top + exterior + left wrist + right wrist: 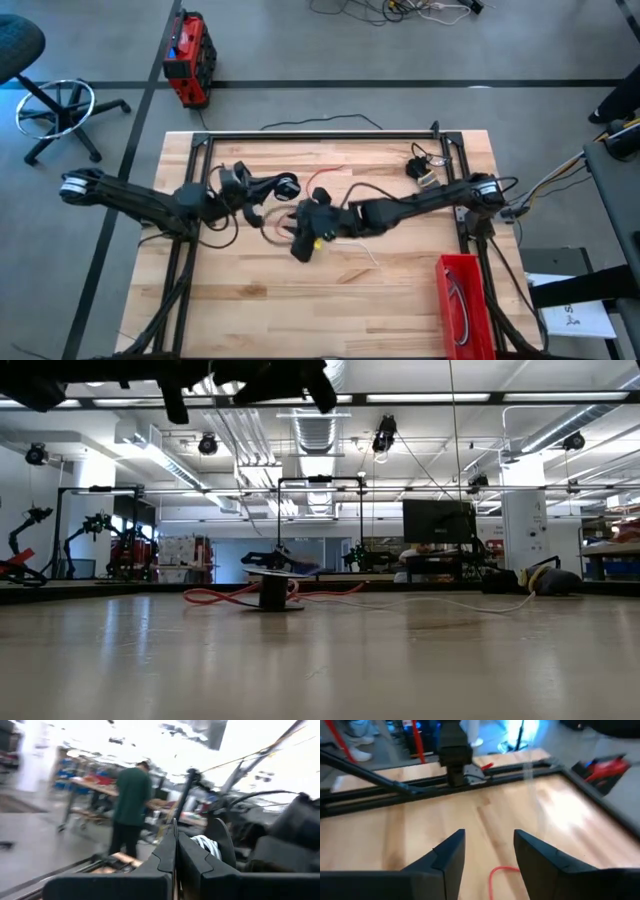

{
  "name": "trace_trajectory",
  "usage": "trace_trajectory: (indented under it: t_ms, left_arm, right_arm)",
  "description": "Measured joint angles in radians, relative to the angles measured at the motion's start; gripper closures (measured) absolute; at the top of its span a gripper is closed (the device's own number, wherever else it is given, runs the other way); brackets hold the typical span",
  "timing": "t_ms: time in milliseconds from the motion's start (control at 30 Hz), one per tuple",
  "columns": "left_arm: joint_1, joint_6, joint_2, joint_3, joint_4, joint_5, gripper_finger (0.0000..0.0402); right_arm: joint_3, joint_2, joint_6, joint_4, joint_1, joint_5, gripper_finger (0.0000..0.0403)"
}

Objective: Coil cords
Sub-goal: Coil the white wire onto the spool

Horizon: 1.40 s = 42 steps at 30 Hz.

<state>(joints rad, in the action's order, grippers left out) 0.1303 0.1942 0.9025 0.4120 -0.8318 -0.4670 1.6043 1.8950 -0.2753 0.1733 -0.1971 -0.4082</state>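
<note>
A red cord [322, 186] lies in loose loops on the wooden table's middle, also seen in the low view [215, 596] with a dark spool [272, 592] standing by it. A thin white cord [368, 255] trails toward the right [450, 603]. A small black cord coil [420, 165] rests at the far right. My left gripper [175, 851] is shut, raised above the table's middle [290, 186]; loops of white cord [207, 845] show just behind its fingers. My right gripper [487, 855] hangs open over the table [302, 245], a red cord loop [501, 876] below it. My left gripper is shut with its fingers level. I cannot tell whether anything is caught between them or whether they touch the white loops behind them.
A black metal frame [320, 135] borders the table's far and side edges. A red bin [462, 300] holding a coiled cord stands at the near right. A red toolbox [187, 58] and a chair [50, 100] are on the floor. A person [131, 805] stands beyond the table.
</note>
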Motion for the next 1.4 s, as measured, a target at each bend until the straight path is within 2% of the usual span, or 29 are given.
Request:
trace_trajectory:
  t_ms: [100, 333, 433, 567, 733, 867, 967, 1100, 1167, 1400]
  left_arm:
    - [0.0, -0.001, -0.041, 0.0, -0.004, 0.073, 0.0401]
    - [0.001, 0.018, -0.094, 0.0, -0.019, 0.211, 0.0401]
    - [0.005, 0.032, -0.108, -0.002, -0.021, 0.224, 0.0401]
    - [0.006, 0.033, -0.115, -0.003, -0.021, 0.233, 0.0401]
    - [0.006, 0.038, -0.125, -0.003, -0.021, 0.245, 0.0401]
    - [0.006, 0.04, -0.134, -0.003, -0.02, 0.246, 0.0401]
    - [0.006, 0.044, -0.142, -0.003, -0.023, 0.246, 0.0401]
    - [0.006, 0.044, -0.154, -0.003, -0.022, 0.249, 0.0401]
    - [0.006, 0.044, -0.164, -0.003, -0.019, 0.25, 0.0401]
    - [0.006, 0.035, -0.224, -0.021, 0.04, 0.319, 0.0401]
  right_arm:
    - [0.0, 0.01, 0.079, -0.035, -0.023, -0.078, 0.0239]
    - [0.0, 0.079, 0.218, -0.178, -0.025, -0.118, 0.0252]
    - [0.0, 0.103, 0.24, -0.213, -0.021, -0.208, 0.0257]
    - [0.003, 0.128, 0.263, -0.265, -0.014, -0.213, 0.0258]
    - [0.003, 0.159, 0.193, -0.262, 0.001, -0.245, 0.026]
    - [0.003, 0.173, 0.149, -0.269, 0.02, -0.25, 0.0279]
    - [0.003, 0.185, 0.114, -0.267, 0.029, -0.246, 0.0308]
    - [0.003, 0.191, 0.044, -0.243, 0.039, -0.239, 0.0376]
    - [0.003, 0.189, 0.022, -0.225, 0.043, -0.241, 0.0395]
    - [0.003, 0.094, -0.05, -0.055, 0.042, -0.239, 0.04]
